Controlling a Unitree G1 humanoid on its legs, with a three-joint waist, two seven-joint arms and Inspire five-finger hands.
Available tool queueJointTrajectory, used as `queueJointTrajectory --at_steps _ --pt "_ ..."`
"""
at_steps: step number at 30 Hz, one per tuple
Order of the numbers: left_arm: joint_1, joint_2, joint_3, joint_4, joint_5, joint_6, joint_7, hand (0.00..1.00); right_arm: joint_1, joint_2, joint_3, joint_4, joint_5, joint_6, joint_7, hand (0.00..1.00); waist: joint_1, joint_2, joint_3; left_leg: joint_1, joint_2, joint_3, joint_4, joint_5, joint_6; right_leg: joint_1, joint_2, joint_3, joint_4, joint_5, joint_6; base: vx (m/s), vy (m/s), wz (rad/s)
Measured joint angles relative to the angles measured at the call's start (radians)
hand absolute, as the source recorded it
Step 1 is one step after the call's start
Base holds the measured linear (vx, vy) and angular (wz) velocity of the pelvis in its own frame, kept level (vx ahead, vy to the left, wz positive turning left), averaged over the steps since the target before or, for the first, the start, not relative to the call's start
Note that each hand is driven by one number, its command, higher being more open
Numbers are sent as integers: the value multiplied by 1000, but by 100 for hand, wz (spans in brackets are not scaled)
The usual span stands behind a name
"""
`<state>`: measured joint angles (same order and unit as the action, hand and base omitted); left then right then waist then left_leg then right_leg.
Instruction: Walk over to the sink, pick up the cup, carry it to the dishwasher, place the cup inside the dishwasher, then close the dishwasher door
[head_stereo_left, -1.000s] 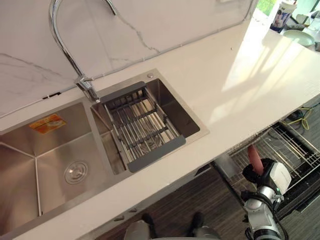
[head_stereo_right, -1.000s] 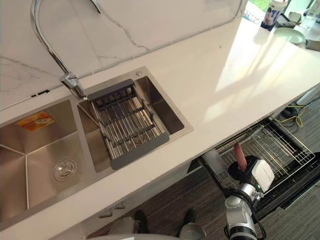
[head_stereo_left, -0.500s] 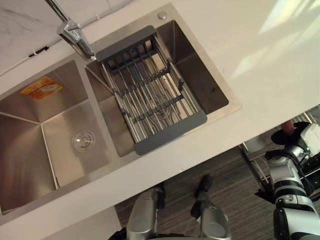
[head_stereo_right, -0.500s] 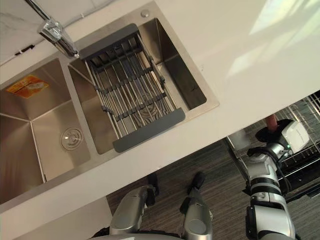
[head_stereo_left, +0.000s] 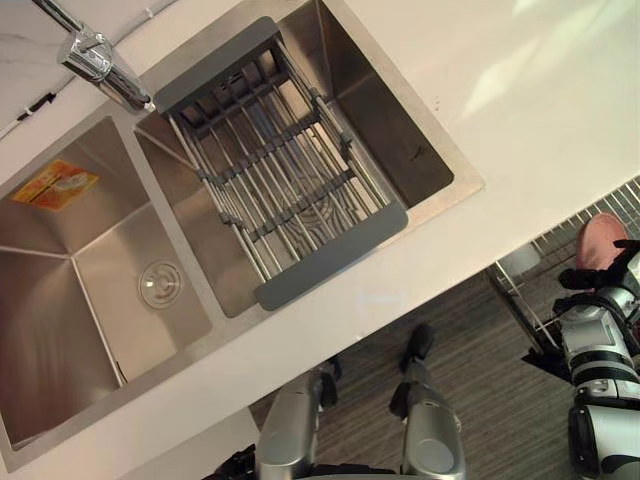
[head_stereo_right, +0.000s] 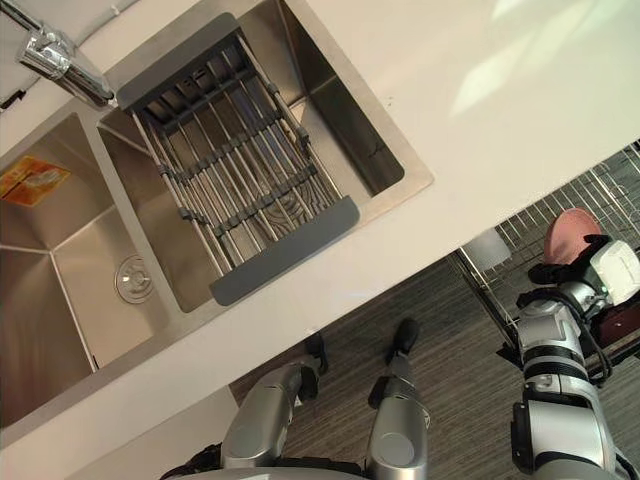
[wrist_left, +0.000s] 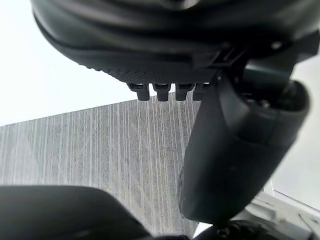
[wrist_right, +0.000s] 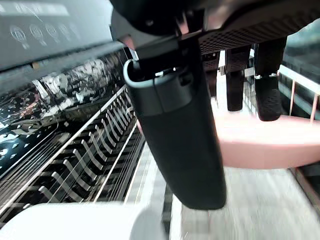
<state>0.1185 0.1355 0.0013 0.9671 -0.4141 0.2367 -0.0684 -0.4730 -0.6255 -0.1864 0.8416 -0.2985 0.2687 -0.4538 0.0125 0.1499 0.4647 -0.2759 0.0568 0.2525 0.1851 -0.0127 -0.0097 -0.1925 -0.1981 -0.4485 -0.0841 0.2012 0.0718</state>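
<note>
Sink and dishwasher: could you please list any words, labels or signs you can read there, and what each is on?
Orange sticker, on the left basin wall of the sink: print too small to read.
Pale round symbols, on the dark panel beside the dishwasher rack: too blurred to read.
No other text shows.

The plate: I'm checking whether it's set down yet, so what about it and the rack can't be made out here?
Plate, right wrist view: the right hand's thumb covers its near side, so contact with the rack is hidden.
Plate, eye views: that hand hides its lower part.
Rack, eye views: mostly under the counter, cut off by the right edge.
Pale shape, right wrist view: too blurred to name.
</note>
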Motion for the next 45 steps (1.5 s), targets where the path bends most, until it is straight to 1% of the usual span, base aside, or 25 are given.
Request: queueJointTrajectory --at_steps 1,2,3,6,7,8,9,10,11,13,14,15,16,17,18,21,24,26,29,32,35,37,40,43,45 --pt "-5 0 0 5 1 -2 1 100 0 1 0 -18 139 -34 102 100 -1 -1 1 4 -1 0 -3 0 0 0 0 4 0 1 0 32 29 -8" --pt "-12 0 0 8 1 -1 0 100 2 5 6 -36 240 -37 180 100 0 -2 2 9 -2 0 -6 0 0 2 0 8 0 1 0 34 25 -11" --pt "-15 2 0 10 3 2 1 100 13 20 19 -74 299 -41 229 100 -2 -3 3 18 -2 0 -10 0 0 6 1 11 0 1 0 35 22 -11" --pt "-15 8 1 10 5 11 0 100 42 24 31 -169 321 -45 308 100 -7 -13 10 48 -3 3 -20 0 0 24 2 25 1 2 0 21 23 -15" --pt "-14 11 1 11 9 11 0 100 57 24 28 -218 339 -49 315 100 -7 -21 15 69 -4 13 -34 1 1 30 3 37 1 2 0 -1 25 -24" --pt "-14 13 1 11 10 11 0 100 65 24 22 -245 350 -53 315 100 -9 -25 18 78 -4 20 -39 1 1 33 3 44 1 2 0 -12 24 -35" --pt "-14 15 1 13 13 11 0 100 91 30 -12 -331 370 -67 315 100 -10 -30 19 94 -4 39 -51 1 1 34 4 61 1 1 0 -10 20 -38" --pt "-13 15 1 20 14 12 3 100 114 44 -54 -441 389 -94 302 100 -21 -33 20 109 -5 53 -66 1 1 34 4 76 1 -1 2 -9 18 -37" --pt "-12 15 1 22 14 13 5 100 122 51 -74 -497 393 -113 288 100 -29 -35 21 115 -5 58 -71 1 1 34 4 81 1 -1 3 15 14 -31" --pt "-8 14 1 22 22 23 17 100 165 73 -164 -723 391 -197 201 100 -51 -40 21 134 -3 73 -82 2 0 39 7 94 1 0 3 37 5 -19" --pt "-5 14 2 22 22 26 21 100 174 76 -192 -769 391 -216 175 100 -56 -41 19 140 -2 75 -85 2 0 42 8 96 1 -1 3 59 -2 -17" --pt "3 16 9 21 22 31 24 100 199 79 -253 -832 383 -245 126 100 -58 -49 11 154 0 87 -95 2 -1 45 11 107 2 -2 5 67 -2 -19" --pt "8 17 17 21 22 33 25 100 210 80 -284 -849 385 -259 97 100 -59 -57 7 161 1 92 -99 2 -2 47 13 112 2 -4 6 95 -3 -26" --pt "23 20 37 21 22 38 26 100 240 84 -370 -860 393 -284 33 100 -67 -76 -3 180 1 100 -114 2 -2 54 16 120 5 -9 6 85 -1 -17" --pt "30 22 40 21 22 39 26 100 253 84 -405 -860 396 -288 9 100 -73 -84 -8 185 1 102 -117 2 -2 54 17 121 9 -13 6 97 0 -12" --pt "56 25 47 22 20 42 26 100 335 90 -573 -835 479 -317 -90 100 -110 -105 -21 216 -5 117 -144 1 -3 53 15 137 36 -33 13 53 15 -12" --pt "73 23 63 25 20 46 27 100 408 127 -667 -750 605 -342 -92 100 -136 -115 -29 237 -6 131 -153 -3 -6 53 15 153 52 -46 16 31 19 -17" --pt "82 15 74 26 10 48 28 100 448 171 -690 -691 669 -349 -64 100 -140 -115 -31 249 -4 143 -157 -4 -8 53 14 163 60 -51 16 2 0 -17" --pt "95 -1 80 27 3 47 35 100 491 268 -691 -584 697 -350 -28 100 -147 -104 -46 255 -1 146 -158 -3 -10 54 14 163 67 -58 14 -9 -9 -6" --pt "96 -12 80 32 2 46 41 100 500 336 -691 -525 711 -352 -49 100 -146 -85 -59 251 -1 141 -149 -3 -11 58 10 156 67 -61 18 -23 -10 7" --pt "96 -18 80 42 0 47 44 100 505 392 -691 -470 801 -398 -45 100 -145 -73 -71 249 -1 120 -142 -5 -15 73 6 136 64 -65 17 -34 -7 20" --pt "95 -17 80 45 -16 48 47 100 505 457 -687 -459 934 -444 17 100 -135 -71 -76 246 0 110 -143 -4 -17 78 5 125 63 -65 17 -40 -14 14" --pt "95 -22 79 53 -20 49 48 100 508 513 -626 -448 1074 -473 98 100 -120 -61 -95 237 0 101 -141 -3 -19 79 3 116 58 -64 15 -21 -11 10" --pt "95 -30 78 59 -20 45 48 100 501 536 -559 -427 1116 -486 137 100 -105 -47 -108 238 -1 89 -142 -2 -20 93 3 103 48 -63 15 9 -8 13" --pt "95 -37 75 63 -20 35 47 100 482 550 -481 -421 1140 -489 166 100 -89 -33 -117 238 -2 71 -144 2 -24 106 3 83 39 -62 17 29 -14 23"
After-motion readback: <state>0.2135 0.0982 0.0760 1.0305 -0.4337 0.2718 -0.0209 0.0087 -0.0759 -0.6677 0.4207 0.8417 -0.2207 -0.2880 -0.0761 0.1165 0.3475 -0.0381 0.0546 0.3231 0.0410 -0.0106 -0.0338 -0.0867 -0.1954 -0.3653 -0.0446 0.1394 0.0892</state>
